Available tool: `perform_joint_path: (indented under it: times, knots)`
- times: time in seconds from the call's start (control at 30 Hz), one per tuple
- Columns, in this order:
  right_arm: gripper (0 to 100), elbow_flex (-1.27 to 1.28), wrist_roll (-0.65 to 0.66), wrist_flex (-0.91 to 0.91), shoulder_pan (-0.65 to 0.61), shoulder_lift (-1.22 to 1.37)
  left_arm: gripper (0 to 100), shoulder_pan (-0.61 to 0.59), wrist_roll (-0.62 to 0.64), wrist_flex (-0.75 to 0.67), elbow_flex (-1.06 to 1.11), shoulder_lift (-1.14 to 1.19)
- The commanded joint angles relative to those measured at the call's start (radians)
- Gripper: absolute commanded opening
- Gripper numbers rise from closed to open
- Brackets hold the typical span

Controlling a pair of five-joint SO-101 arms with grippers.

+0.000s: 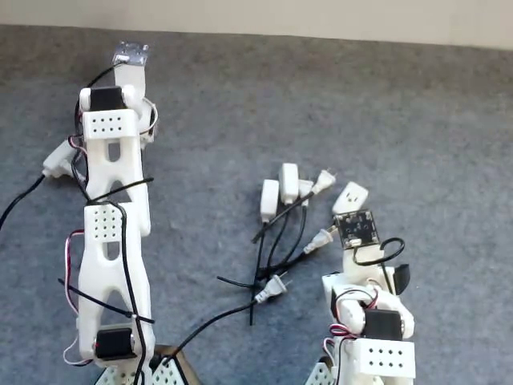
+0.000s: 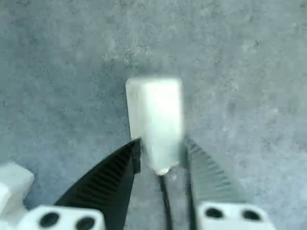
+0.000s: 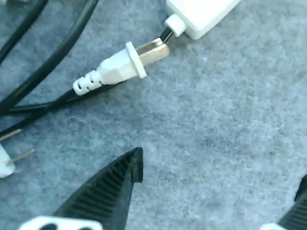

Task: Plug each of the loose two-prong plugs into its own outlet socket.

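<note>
While left gripper point(image 2: 161, 143) sits far back on left side of grey carpet point(image 1: 417, 104), fingers point(image 2: 115, 177) press both sides of white outlet socket point(image 2: 154, 120); black cord point(image 2: 165, 201) leaves socket between them. Right gripper point(image 3: 220, 167) low over carpet, fingers spread wide, nothing between. Ahead of it: white two-prong plug point(image 3: 117, 71), prongs pointing at second socket point(image 3: 201, 12), tips just beside its cord end, not inserted. Third plug point(image 3: 4, 163) lies near, prongs bare. High view: other sockets point(image 1: 269, 199) and tangled cords point(image 1: 272, 249) mid-table, well apart from left gripper.

Grey carpet-like table top point(image 1: 449, 120), pale wall strip point(image 1: 321, 16) beyond
</note>
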Motion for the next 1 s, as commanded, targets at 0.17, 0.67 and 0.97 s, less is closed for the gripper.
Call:
perform_joint_path:
  times: [0.17, 0.67, 0.97]
  knots:
    - [46.1, 0.002, -0.003, -0.03, -0.005, -0.004, 26, 0.027, -0.014, 0.023, 0.01, -0.163]
    - [46.1, 0.002, -0.003, -0.03, -0.005, -0.004, 26, 0.021, -0.015, -0.066, 0.062, -0.033]
    - [46.1, 0.004, -0.003, -0.03, -0.005, -0.004, 3, 0.021, -0.015, -0.041, 0.056, 0.002]
